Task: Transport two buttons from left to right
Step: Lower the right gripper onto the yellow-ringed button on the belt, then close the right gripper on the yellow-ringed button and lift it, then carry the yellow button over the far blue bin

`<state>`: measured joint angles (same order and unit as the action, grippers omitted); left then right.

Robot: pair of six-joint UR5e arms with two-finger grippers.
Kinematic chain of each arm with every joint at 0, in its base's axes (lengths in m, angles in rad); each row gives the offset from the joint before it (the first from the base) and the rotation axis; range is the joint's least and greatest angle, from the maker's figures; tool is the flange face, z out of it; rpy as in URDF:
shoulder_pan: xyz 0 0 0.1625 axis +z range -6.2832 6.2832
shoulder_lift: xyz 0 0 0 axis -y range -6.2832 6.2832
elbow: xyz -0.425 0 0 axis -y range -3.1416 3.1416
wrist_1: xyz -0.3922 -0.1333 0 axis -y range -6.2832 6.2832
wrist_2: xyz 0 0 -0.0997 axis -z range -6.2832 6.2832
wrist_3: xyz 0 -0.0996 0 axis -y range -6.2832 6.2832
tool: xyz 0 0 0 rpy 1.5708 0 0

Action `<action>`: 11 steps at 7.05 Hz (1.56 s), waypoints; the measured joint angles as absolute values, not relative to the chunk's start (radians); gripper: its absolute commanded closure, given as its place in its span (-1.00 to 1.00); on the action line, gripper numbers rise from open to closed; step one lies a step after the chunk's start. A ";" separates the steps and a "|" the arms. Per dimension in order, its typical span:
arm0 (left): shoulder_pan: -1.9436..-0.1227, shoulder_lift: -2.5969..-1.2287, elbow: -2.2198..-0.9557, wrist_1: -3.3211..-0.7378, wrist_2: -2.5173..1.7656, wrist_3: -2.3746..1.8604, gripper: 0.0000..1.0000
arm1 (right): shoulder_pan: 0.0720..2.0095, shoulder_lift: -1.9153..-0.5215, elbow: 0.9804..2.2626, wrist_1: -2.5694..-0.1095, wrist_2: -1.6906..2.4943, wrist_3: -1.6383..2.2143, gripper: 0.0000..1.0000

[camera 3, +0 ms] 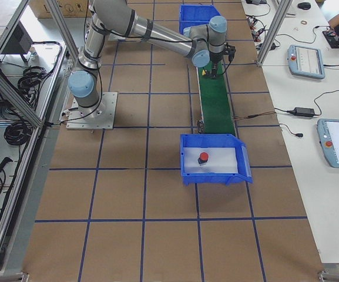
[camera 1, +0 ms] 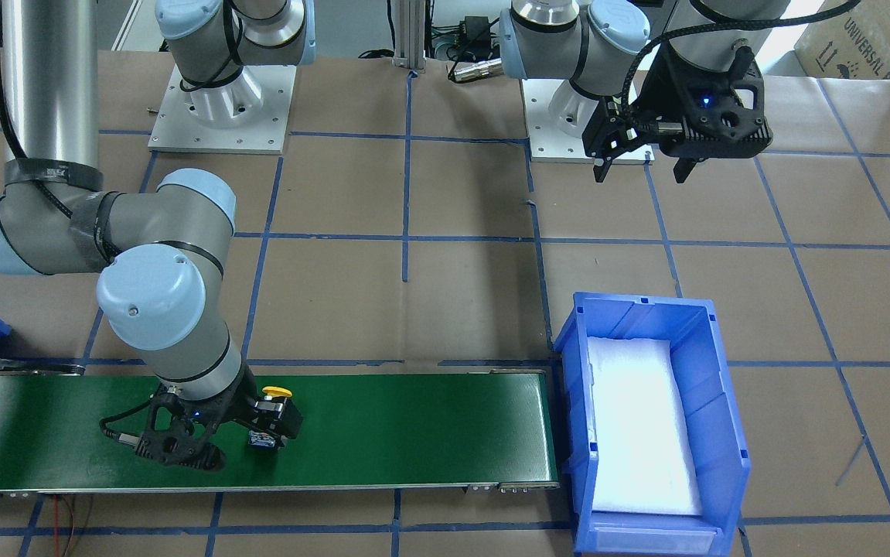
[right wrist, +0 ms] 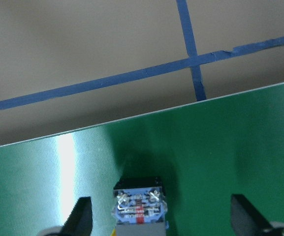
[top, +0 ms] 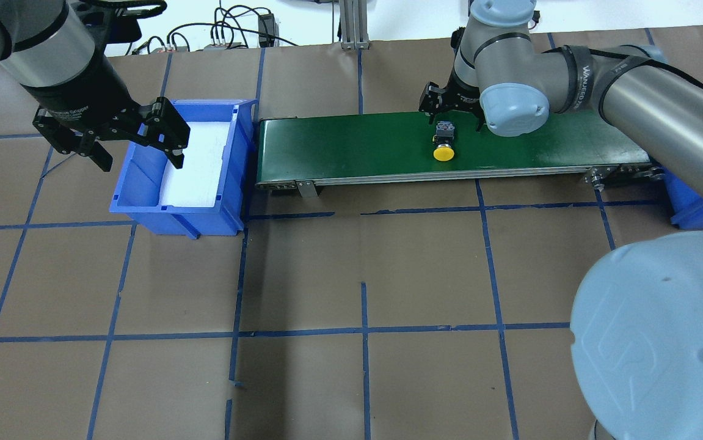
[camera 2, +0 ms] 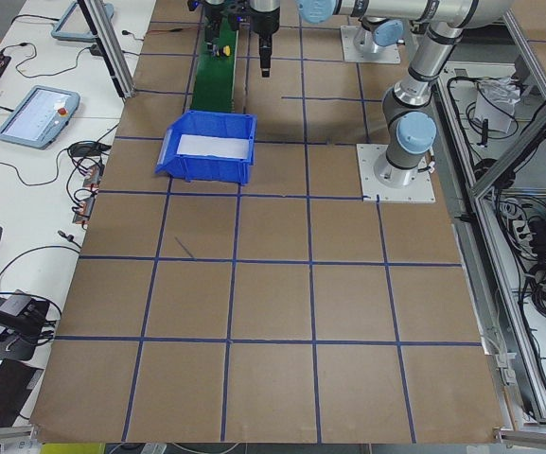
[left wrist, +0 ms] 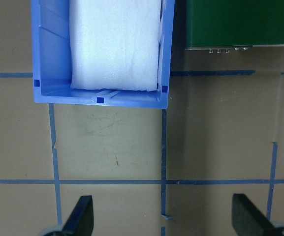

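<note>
Yellow button (top: 444, 143) on green belt (top: 357, 146), brown table (top: 418, 269), left pincer (left wrist: 162, 217) apart, right pincer (right wrist: 161, 219) apart

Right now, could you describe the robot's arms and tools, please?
The left arm and right arm are silver-grey tubes with pale blue joint caps. The left tool and right tool are black and two-fingered. A black braided cable runs to the left wrist; black straps band the right arm.

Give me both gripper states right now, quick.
Left gripper: open, empty.
Right gripper: open, straddling the yellow button, not touching it.
</note>
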<state>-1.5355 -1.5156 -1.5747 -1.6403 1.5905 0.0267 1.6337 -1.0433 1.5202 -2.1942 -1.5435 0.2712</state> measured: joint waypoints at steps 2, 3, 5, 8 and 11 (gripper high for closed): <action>-1.537 -1.516 -1.576 -1.639 1.589 0.021 -1.00 | 1.634 -1.037 1.527 -2.194 -1.545 0.271 -0.92; -1.537 -1.516 -1.576 -1.638 1.590 0.025 -1.00 | 1.634 -1.035 1.534 -2.193 -1.549 0.271 -0.11; -1.537 -1.516 -1.577 -1.637 1.592 0.028 -1.00 | 1.633 -1.035 1.543 -2.187 -1.558 0.266 0.73; -1.536 -1.514 -1.574 -1.635 1.595 0.027 -1.00 | 1.630 -1.061 1.524 -2.140 -1.586 0.241 0.75; -1.532 -1.514 -1.573 -1.635 1.595 0.029 -1.00 | 1.542 -1.201 1.487 -1.971 -1.648 0.077 0.73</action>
<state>-1.5318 -1.5138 -1.5733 -1.6352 1.5953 0.0290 1.5419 -1.2006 1.4865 -1.9706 -1.6477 0.0768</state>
